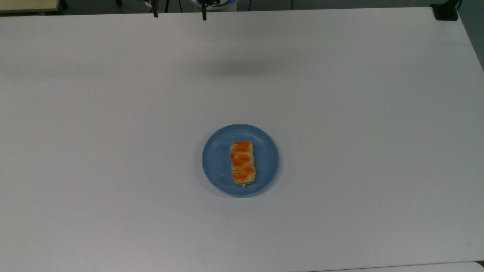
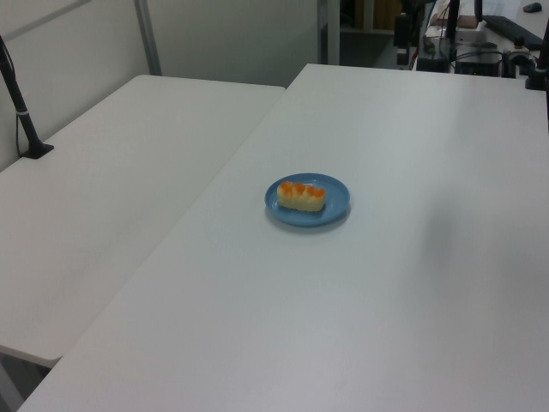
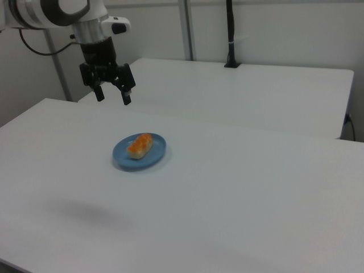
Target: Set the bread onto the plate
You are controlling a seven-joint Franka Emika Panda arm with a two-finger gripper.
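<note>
bread (image 1: pixel 242 163) flat on plate (image 1: pixel 216 162) | gripper (image 3: pixel 112 95) fingers apart, empty, high above table (image 1: pixel 359 113) | step: retreat, stay clear of plate

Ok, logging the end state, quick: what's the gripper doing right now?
Gripper: open, holding nothing, raised off the table; the bread lies on the plate.

A wide white table (image 1: pixel 113 151) carries a round light-blue plate (image 1: pixel 217 160), which sits flat near the middle of the top. A second white table (image 2: pixel 103 189) stands beside it at the left view's left, apparently butted edge to edge with it, with a black post's base (image 2: pixel 34 151) resting near its far edge.
</note>
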